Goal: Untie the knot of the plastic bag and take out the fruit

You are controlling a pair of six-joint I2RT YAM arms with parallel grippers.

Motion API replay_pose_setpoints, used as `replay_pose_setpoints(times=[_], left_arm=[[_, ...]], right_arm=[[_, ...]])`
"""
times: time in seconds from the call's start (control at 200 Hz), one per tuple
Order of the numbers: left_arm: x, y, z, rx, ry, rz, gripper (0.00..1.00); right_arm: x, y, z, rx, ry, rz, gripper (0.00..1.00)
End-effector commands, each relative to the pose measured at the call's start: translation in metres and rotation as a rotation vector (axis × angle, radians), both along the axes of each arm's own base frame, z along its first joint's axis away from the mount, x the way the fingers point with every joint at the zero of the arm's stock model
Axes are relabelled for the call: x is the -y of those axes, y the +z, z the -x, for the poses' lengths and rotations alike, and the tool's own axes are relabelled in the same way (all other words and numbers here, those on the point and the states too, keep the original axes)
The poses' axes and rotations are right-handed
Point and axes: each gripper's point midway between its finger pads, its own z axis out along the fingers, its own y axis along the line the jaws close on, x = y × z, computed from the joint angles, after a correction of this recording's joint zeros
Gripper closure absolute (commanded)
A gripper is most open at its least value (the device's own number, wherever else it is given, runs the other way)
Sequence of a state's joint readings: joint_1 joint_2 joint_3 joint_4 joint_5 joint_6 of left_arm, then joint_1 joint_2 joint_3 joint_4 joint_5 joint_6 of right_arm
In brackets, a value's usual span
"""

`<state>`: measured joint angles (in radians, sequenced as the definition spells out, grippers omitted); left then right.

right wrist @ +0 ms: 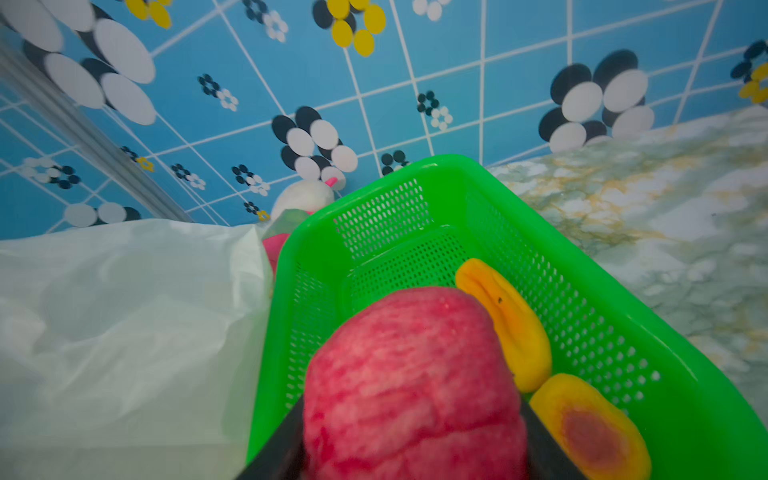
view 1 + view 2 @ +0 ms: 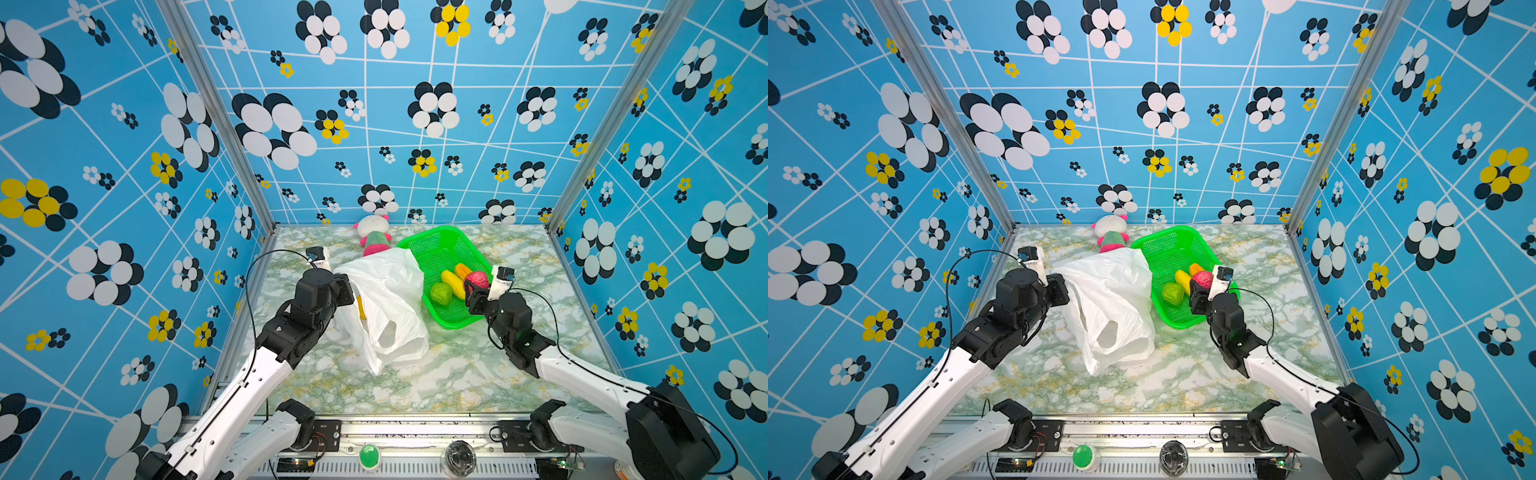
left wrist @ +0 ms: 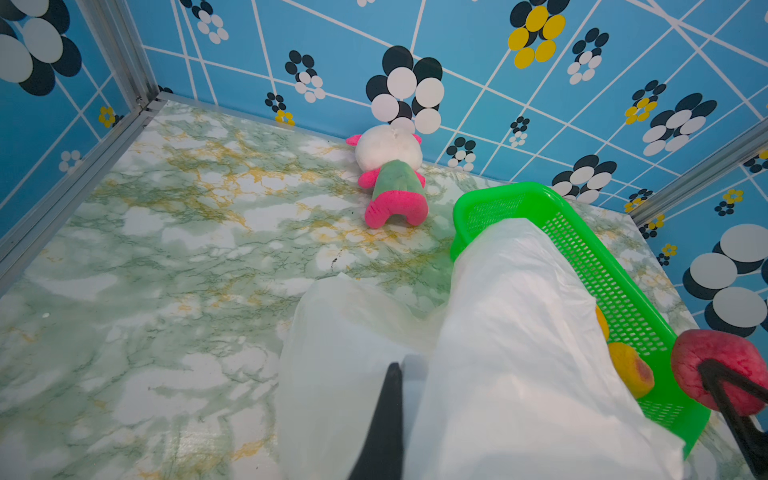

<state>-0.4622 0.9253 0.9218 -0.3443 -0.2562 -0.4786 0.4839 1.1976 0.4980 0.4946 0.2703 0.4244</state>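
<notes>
Fruit in hand: the red fruit is pinched by the right end effector above the green basket, likely for dropping. Beside the basket, the left end effector, pressed together on the plastic bag, props it up from the bench.

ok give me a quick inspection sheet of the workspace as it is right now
surface: marbled green-white tabletop, no spills seen
job's things: plastic bag slumped open left of the green basket, no knot seen; yellow fruit, orange fruit and green fruit lie in the basket; pinkish red fruit held above it
clutter: plush doll by the back wall
grippers: left gripper shut on the bag's edge; right gripper shut on the pinkish red fruit
cables: black cable arcs off the left wrist, another off the right; neither touches the bag
surroundings: blue flower-print walls, aluminium frame posts, green button on the front rail
</notes>
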Motion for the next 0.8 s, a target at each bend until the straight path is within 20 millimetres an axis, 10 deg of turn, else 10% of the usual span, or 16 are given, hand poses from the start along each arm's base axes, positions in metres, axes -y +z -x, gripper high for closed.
replay_pose_setpoints(times=[0.0, 0.38, 0.795], left_arm=[[-0.007, 0.004, 0.001, 0.006, 0.028, -0.003, 0.95], [-0.008, 0.004, 0.001, 0.008, 0.030, -0.002, 0.95], [-0.008, 0.005, 0.001, 0.009, 0.029, -0.001, 0.95]], right_arm=[[-0.001, -0.029, -0.019, -0.186, -0.019, -0.038, 0.76], [-0.038, -0.111, -0.063, -0.450, 0.090, 0.002, 0.56], [-0.035, -0.112, -0.060, -0.419, 0.088, 0.003, 0.22]])
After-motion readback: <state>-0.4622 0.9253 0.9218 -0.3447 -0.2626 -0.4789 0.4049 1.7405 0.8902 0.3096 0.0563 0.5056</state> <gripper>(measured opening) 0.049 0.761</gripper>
